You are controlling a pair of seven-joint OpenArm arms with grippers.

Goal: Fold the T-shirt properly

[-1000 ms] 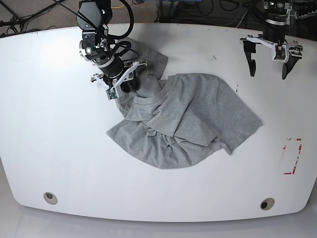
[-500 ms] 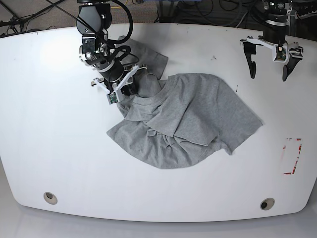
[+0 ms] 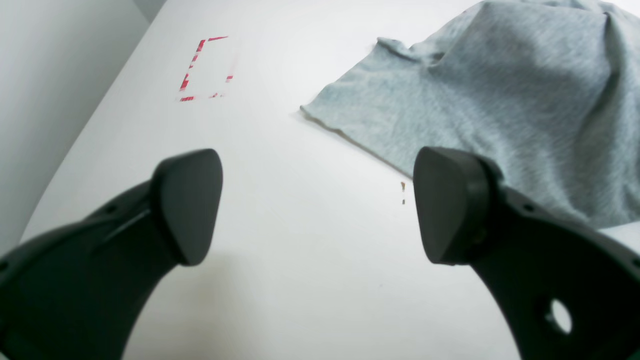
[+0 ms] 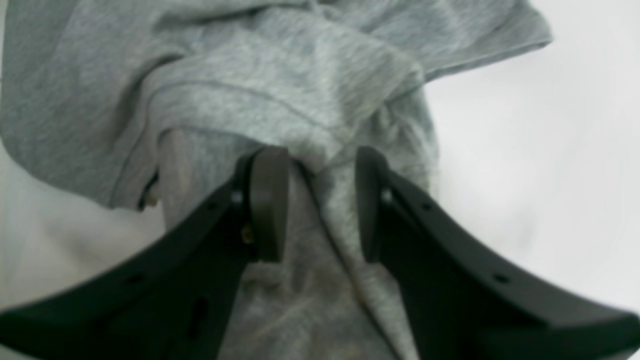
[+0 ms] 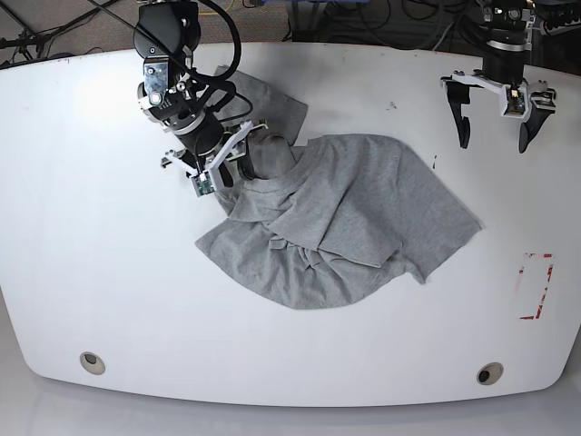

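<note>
1. T-shirt (image 5: 336,218) lies crumpled at mid table (image 5: 91,272), spread approx. from the upper-left fold to a lower-right corner pointing toward the red tape outline (image 5: 536,286). Wide bare table left of the shirt, below it, and to its right.
2. Right gripper (image 5: 221,156) sits at the shirt's upper-left edge. Wrist view: right gripper (image 4: 320,200) w/ jaws partly open, T-shirt (image 4: 310,100) fabric lying beneath, not pinched. Hemmed edge curls over just above the fingertips (image 4: 270,200).
3. Hard to read: wrist view is blurry; which part of the garment is beneath the jaws (collar or sleeve) can't be told. No lettering shows on the visible side. Folds near shirt centre overlap, layers underneath hidden.
4. Left gripper (image 5: 495,113) hangs well right of the shirt, near the table's far edge, apart from the cloth. Wrist view: left gripper (image 3: 317,207) spread wide, nothing between the pads, bare table beneath.
5. Same view: T-shirt (image 3: 500,100) hem runs diagonally at right, cut off by the frame edge; tape outline (image 3: 205,67) beyond, near the table's side edge.
6. Two round inserts (image 5: 91,361) near the table's front edge, below the shirt.
</note>
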